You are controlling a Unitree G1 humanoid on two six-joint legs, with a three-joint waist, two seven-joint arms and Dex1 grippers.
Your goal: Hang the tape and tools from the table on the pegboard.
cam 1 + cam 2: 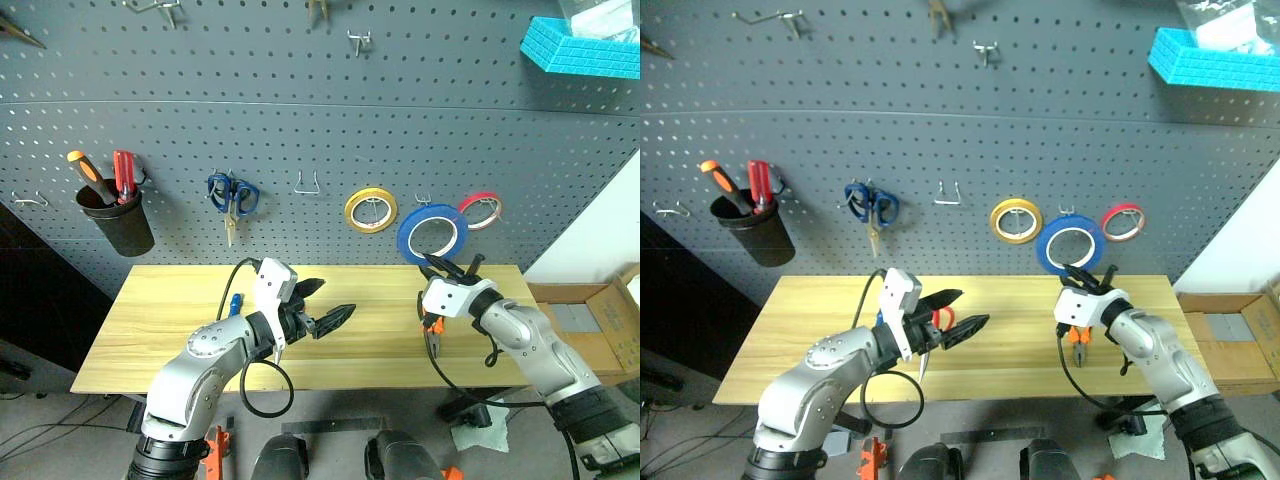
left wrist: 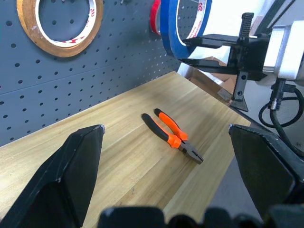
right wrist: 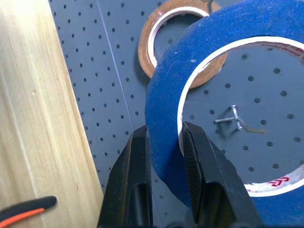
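Note:
My right gripper [image 1: 447, 268] is shut on the lower edge of the blue tape [image 1: 432, 235] and holds the ring upright in front of the pegboard [image 1: 300, 100]. In the right wrist view a metal hook [image 3: 231, 118] shows through the ring's hole. The orange-and-black pliers [image 1: 432, 336] lie on the table [image 1: 380, 345] below that gripper. My left gripper [image 1: 328, 303] hovers open over the table's middle with nothing in it. Red scissor handles [image 1: 942, 318] peek out behind it. The blue-handled screwdriver [image 1: 235, 301] lies near the table's back edge, to its left.
On the pegboard hang a yellow roll [image 1: 371, 210], a red roll [image 1: 481, 209], blue-handled scissors [image 1: 232, 196] and a black cup [image 1: 118, 222] of screwdrivers. A blue bin [image 1: 580, 48] sits high on the right. A cardboard box [image 1: 590, 320] stands right of the table.

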